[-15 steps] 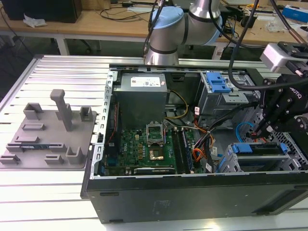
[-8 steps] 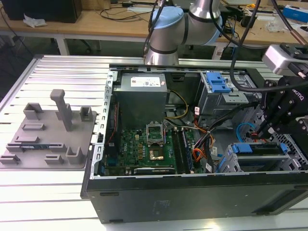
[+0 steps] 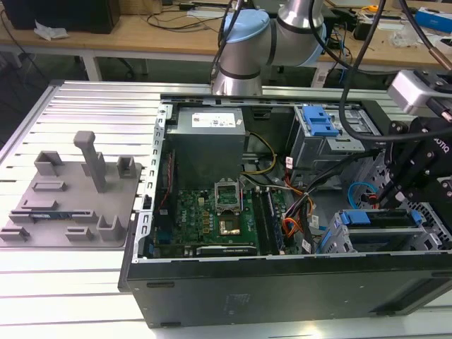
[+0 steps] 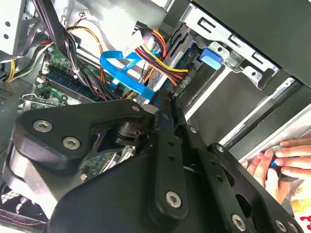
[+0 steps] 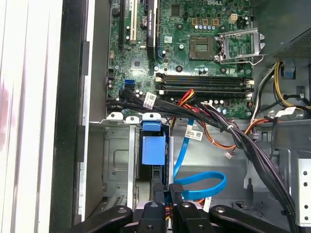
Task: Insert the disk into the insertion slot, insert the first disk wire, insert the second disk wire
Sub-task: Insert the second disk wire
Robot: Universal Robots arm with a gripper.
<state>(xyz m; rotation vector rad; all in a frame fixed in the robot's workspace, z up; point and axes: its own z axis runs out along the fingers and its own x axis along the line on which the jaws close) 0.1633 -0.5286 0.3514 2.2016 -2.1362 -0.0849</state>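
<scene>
Gripper (image 5: 167,196) fingers pinched together at disk (image 5: 151,150) edge beside second disk wire (image 5: 201,187).

Exterior view overlooks the open case (image 3: 282,212); both wrist views peer closely inside.

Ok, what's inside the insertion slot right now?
In the first wrist view the insertion slot holds the disk's blue carrier, seated along one side; the bay beside it shows bare grey metal. The gripper covers the disk's rear end, so the connectors there are hidden.
</scene>
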